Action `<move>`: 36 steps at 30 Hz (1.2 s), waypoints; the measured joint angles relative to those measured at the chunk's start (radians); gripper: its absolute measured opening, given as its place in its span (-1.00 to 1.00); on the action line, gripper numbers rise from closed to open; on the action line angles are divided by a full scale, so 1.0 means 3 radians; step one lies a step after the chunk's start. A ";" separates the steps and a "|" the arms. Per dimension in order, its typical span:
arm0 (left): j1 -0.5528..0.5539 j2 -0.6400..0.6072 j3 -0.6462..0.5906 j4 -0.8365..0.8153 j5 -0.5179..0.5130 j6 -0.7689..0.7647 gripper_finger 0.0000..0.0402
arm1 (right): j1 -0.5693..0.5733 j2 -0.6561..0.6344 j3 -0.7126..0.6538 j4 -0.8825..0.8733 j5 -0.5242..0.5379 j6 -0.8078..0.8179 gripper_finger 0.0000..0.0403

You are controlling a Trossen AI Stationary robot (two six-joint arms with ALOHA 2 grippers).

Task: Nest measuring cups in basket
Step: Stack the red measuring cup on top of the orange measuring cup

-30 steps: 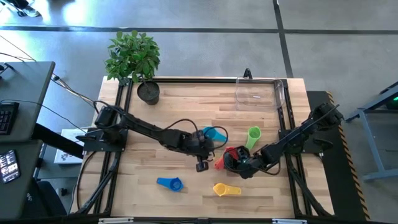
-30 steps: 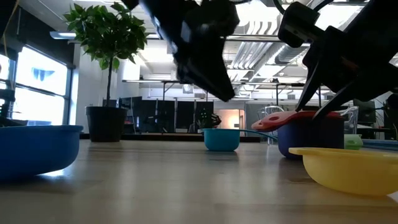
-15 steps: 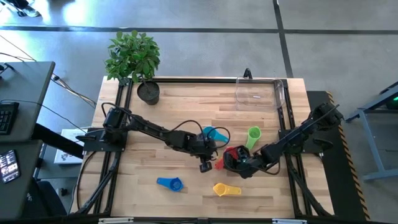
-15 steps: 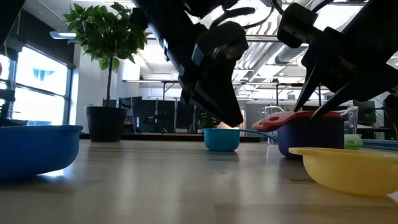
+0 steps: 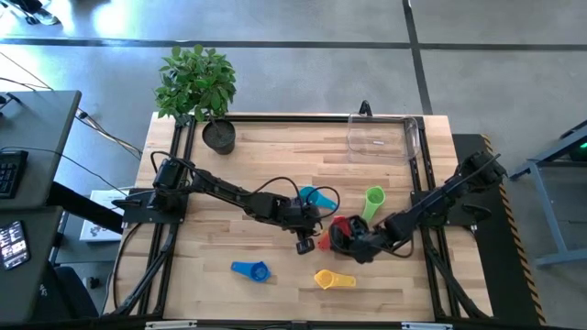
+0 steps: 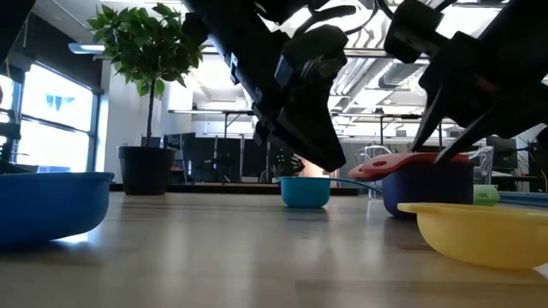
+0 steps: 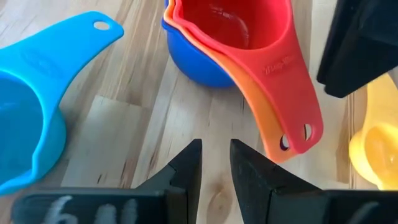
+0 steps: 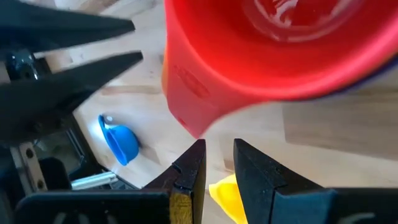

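1. Yellow cup [image 5: 332,279] and blue cup [image 5: 251,270] lie nearest the front edge.
2. Left gripper [image 7: 216,163], fingers narrowly parted and empty, hovers beside the nested red cup [image 7: 261,43].
3. Right gripper [image 8: 217,163], also narrowly parted, seemingly holds nothing.
4. Basket [image 5: 383,137] sits at the far edge.

Red cup [image 7: 249,37] w/ orange [image 7: 264,118], blue [image 7: 193,65]; teal cup [image 7: 37,106]; yellow [image 7: 373,146].

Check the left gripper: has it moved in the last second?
Yes. The left gripper has moved lower, toward the table.
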 joint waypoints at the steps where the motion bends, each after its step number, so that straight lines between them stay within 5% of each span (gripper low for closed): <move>1: -0.0001 0.0000 0.0000 0.0005 0.0000 0.0000 -0.63 | 0.0019 0.0000 0.0000 -0.0001 -0.0005 0.0003 -0.65; 36: 0.0022 0.0200 -0.0001 0.0373 0.0165 0.0027 -0.63 | -0.0259 -0.0001 0.0000 -0.0203 -0.0125 -0.0079 -0.65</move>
